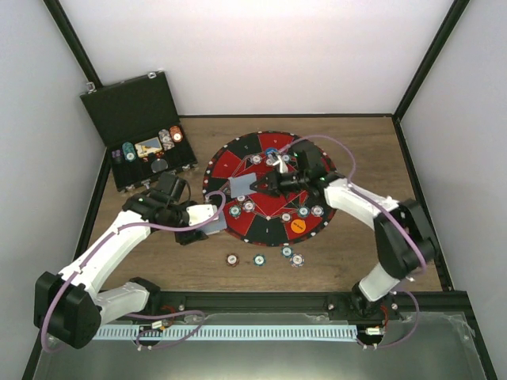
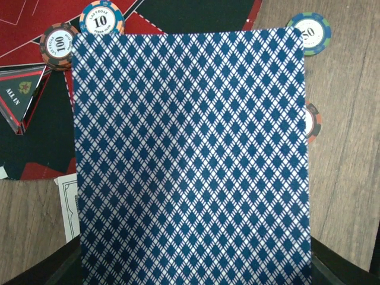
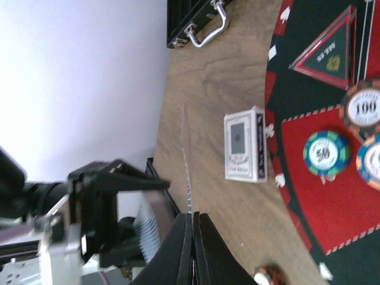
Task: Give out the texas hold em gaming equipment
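A playing card (image 1: 238, 186) is pinched between the pressed-together fingers of the right gripper (image 3: 193, 228). It is held over the left part of the round red-and-black mat (image 1: 226, 162). In the right wrist view it is seen edge-on, as a thin pale line rising from the fingertips.

A deck of cards, backed with blue diamonds, is at the left gripper (image 1: 207, 220), just off the mat's left rim. Most of the left wrist view is filled by it. Dark finger parts are seen at both lower corners of that view, but the fingertips are hidden by the deck. It cannot be told whether the jaws are clamped on it or spread.

Past the deck's edges, a 100 chip (image 2: 59, 44) and a 10 chip (image 2: 101, 18) are seen on the mat beside an ALL IN triangle (image 2: 21, 95). A 50 chip (image 2: 309, 32) is seen on the wooden table (image 1: 364, 237). A boxed deck (image 3: 243, 145) is laid on the wood just beside the mat's rim.

A row of four chips (image 1: 259, 259) is spread on the table near the mat's near edge. An orange marker disc (image 1: 296, 226) is placed on the mat's near side and a blue marker disc (image 1: 271, 152) on its far side. The black case (image 1: 131, 107) is open at the far left, with more chips inside.
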Robot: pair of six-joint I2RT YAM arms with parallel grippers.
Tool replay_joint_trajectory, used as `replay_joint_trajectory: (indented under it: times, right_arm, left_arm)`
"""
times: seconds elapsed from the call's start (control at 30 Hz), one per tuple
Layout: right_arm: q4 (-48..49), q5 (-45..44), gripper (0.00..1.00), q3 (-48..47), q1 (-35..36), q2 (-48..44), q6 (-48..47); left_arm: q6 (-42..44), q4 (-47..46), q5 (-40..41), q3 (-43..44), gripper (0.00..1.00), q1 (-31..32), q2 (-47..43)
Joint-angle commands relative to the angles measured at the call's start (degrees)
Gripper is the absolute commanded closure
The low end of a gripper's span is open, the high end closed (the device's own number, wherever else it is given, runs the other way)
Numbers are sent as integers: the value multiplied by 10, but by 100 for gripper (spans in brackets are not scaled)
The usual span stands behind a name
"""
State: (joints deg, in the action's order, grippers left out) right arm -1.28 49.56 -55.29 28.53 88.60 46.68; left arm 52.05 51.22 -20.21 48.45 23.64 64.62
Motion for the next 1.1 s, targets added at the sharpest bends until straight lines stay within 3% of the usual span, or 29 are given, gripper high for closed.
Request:
replay_joint_trajectory:
  times: [0.0, 0.3, 0.53, 0.8, 0.93, 1.07]
  right_arm:
    - [-35, 10, 99, -109, 0, 116, -57]
    - [-81, 0, 99, -350, 32, 359, -70]
    - [-114, -15, 99, -450, 55, 454, -69]
    - [-202, -70, 65, -477, 47, 436, -130]
    - [-217, -104, 60, -450, 34, 383, -146]
    - [-231, -136, 48, -420, 31, 326, -161]
  left_arm:
    - [-10, 26, -27, 33, 86, -3, -20]
    - [-22, 74, -24, 67, 86, -4, -38]
    - [-31, 85, -28, 72, 86, -4, -52]
    - [-33, 76, -25, 62, 86, -4, -48]
    - [-37, 65, -26, 60, 86, -4, -43]
    - [-38, 59, -24, 58, 86, -4, -35]
